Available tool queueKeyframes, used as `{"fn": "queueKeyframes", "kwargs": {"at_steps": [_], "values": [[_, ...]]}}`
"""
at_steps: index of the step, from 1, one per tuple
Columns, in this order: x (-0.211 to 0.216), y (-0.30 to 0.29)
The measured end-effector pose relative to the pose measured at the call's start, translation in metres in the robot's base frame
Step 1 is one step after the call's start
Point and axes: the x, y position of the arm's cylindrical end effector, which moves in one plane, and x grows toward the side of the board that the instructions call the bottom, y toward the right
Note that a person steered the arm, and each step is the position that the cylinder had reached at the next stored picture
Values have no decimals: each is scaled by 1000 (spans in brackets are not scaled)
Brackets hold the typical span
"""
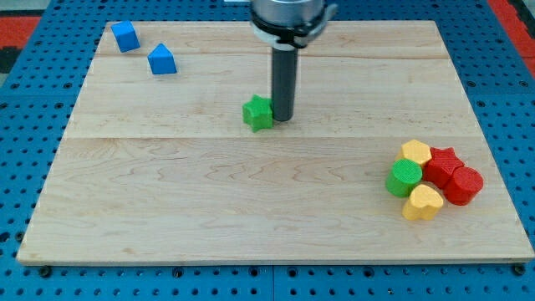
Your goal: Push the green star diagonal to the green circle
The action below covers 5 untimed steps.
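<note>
— Where, relative to my tip (282,118)?
— Green star (258,112) just at the view's left of my tip, touching or all but touching the rod's lower end. Cannot tell which.

— And the gripper?
— None fitted: only a straight dark rod, so nothing to open or close, nothing held. Lower end down on the table (209,209), beside the star's right edge.

— Look of the star?
— Small, bright green, lobed outline, lying flat. Standing alone, near the table's middle, slightly toward the view's top.

— Green circle (404,177)?
— Well apart from the star, far toward the view's right and bottom. Ridged green cylinder, at the left edge of a tight cluster.

— Rest of that cluster?
— Yellow block (415,152) touching it above, yellow heart (423,202) touching it below-right, red star (443,163) and red cylinder (463,185) to its right.

— Anything else?
— Blue cube (125,36) and blue triangular block (161,60), near each other, well to the star's upper left.
</note>
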Motion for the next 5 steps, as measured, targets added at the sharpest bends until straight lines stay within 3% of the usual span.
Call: {"fn": "queueKeyframes", "kwargs": {"at_steps": [1,2,3,5], "values": [[23,35],[15,-13],[-28,-60],[-55,-15]]}}
